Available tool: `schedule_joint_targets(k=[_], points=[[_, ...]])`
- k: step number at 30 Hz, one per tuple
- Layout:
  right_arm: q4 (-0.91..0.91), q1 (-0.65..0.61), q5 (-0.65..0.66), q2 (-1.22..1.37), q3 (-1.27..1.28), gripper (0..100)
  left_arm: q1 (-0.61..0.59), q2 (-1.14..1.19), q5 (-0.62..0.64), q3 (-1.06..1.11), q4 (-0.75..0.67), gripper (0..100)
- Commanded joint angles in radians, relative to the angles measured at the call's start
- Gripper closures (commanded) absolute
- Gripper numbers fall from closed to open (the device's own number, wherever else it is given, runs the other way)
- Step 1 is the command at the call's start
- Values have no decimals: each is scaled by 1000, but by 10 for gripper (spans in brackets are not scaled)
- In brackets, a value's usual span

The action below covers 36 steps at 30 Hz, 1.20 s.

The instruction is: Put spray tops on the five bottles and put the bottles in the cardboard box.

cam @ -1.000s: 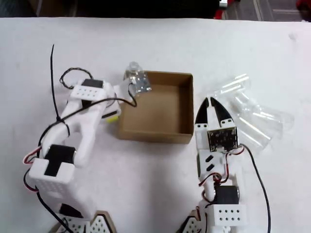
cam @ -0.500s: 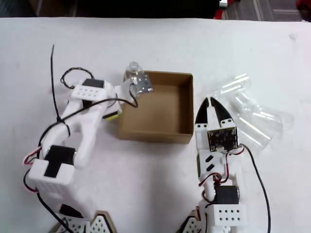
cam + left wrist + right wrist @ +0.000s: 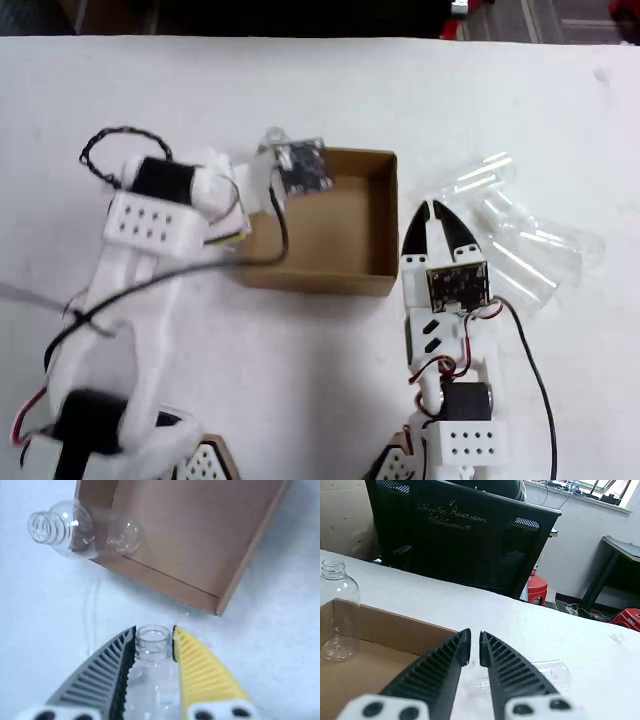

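Between the left tool's (image 3: 153, 629) fingers (image 3: 200, 670), closed snugly on its neck, sits a clear bottle (image 3: 151, 647). Its long axis runs along the tool, with the body back toward the wrist and the bare, open mouth pointing out past the tips. Under it is white surface (image 3: 45, 645), not cardboard, so the bottle is outside the box (image 3: 160, 582) and short of it. The box lies straight ahead of the mouth, with one side wall and a corner nearest the tips. That wall stands between the bottle and the box floor. I judge that the coming move turns on this: the bottle has to go forward and over the rim, not merely down. Farther along the same wall, a second bottle (image 3: 75, 530) stands upright inside the box, in its far left corner as the high view has it. Its mouth is also bare. The drop should land apart from it, toward the open floor. Across the box, just beside its right wall, is the right tool (image 3: 432, 207), its fingers all but together, with only a thin slit between them and nothing held. Beyond it to the right, loose bottles (image 3: 510, 235) lie on their sides. The left arm is plainly the one placed for the box.
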Motion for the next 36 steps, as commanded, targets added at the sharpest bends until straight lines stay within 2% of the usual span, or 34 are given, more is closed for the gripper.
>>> schedule_joint_targets(k=[1, 3, 7, 10, 14, 17, 24, 27, 32, 36], points=[[-25, -2, 2, 1, 11, 981, 81, -240, 5, -41, 37, 978], [-25, -1, 2, 1, 11, 981, 110, -329, 92, -40, 32, 978], [-25, -1, 2, 1, 11, 981, 162, -456, 359, -18, -20, 978], [-25, -1, 2, 1, 11, 981, 177, -524, 531, 51, -120, 978], [-25, -1, 2, 1, 11, 981, 183, -625, 683, 149, -244, 976], [-25, -1, 2, 1, 11, 981, 206, -711, 704, 241, -311, 976], [-25, -4, 2, 4, 11, 981, 309, -921, 614, 623, -473, 978], [-25, -5, 2, 4, 11, 981, 321, -1064, 667, 799, -660, 978], [-25, -5, 2, 4, 11, 981, 328, -1319, 875, 1109, -1092, 978], [-25, -5, 2, 4, 11, 981, 318, -1395, 968, 1332, -1341, 978]])
